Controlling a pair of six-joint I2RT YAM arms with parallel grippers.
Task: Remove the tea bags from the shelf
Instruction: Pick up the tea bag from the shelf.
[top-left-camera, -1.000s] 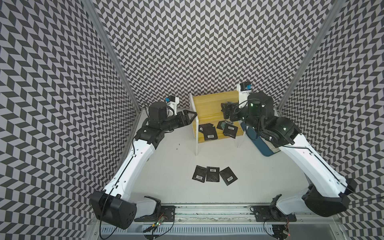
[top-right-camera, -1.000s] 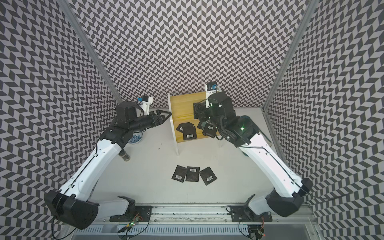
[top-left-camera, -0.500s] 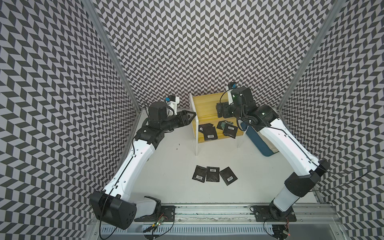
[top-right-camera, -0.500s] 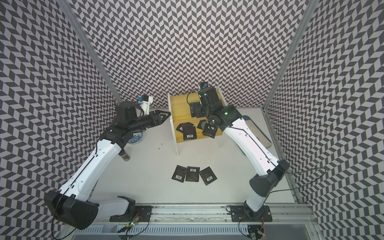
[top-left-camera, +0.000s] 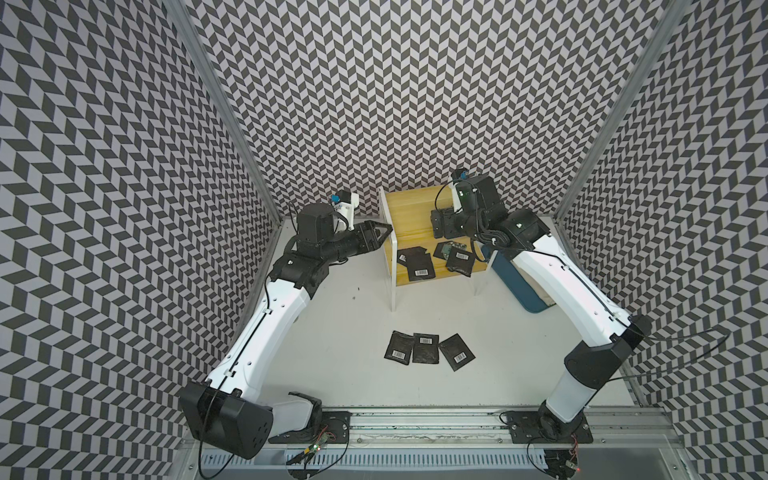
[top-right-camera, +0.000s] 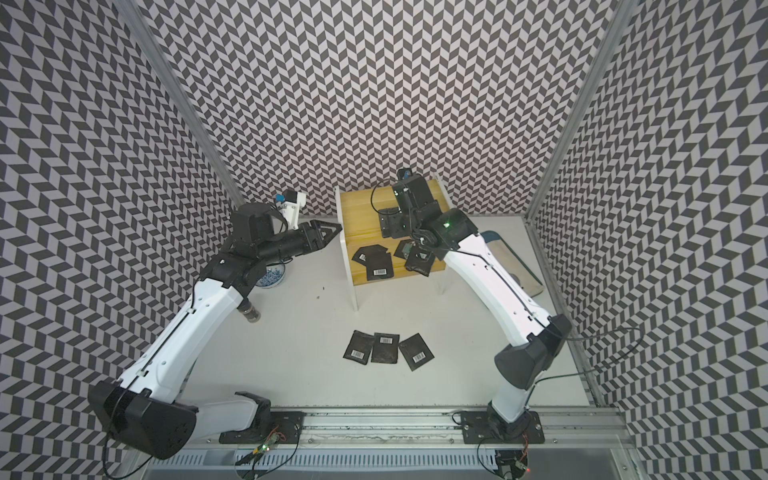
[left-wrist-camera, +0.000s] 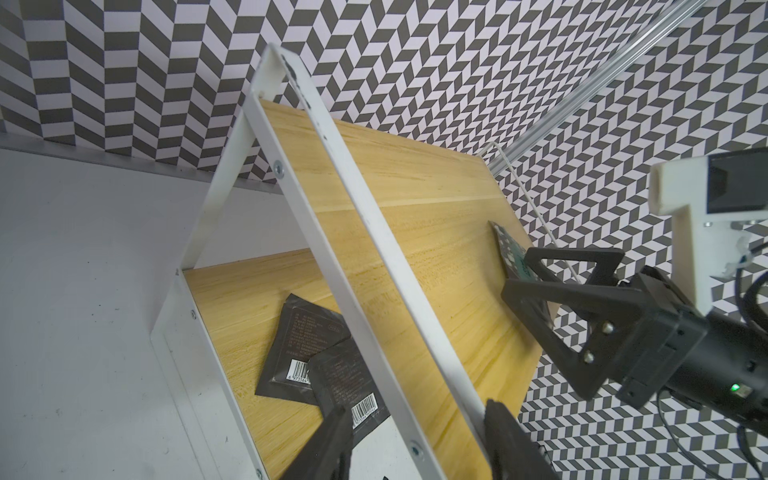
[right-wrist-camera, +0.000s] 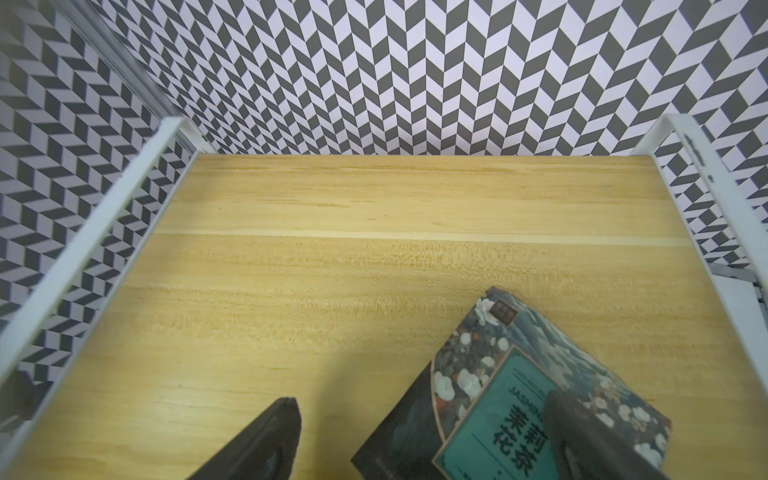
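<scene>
- The right gripper (right-wrist-camera: 422, 401) hangs over the top board of the small yellow-wood shelf with thin white metal legs (right-wrist-camera: 374, 249). Its jaws are spread wide and it's holding nothing.
- The target is the flat tea bag with the green patterned face (right-wrist-camera: 519, 374), lying on that top board. One finger sits over it, the other over bare wood.
- I'd centre the gripper first so the fingers straddle the sachet, then drop and pinch an edge. Flat foil probably slides.
- The left gripper (left-wrist-camera: 417, 407) is partly spread around the shelf's side leg. I can't tell if it touches, but it's handy for bracing.
- More black sachets (top-left-camera: 419, 266) wait on the shelf's lower board.
</scene>
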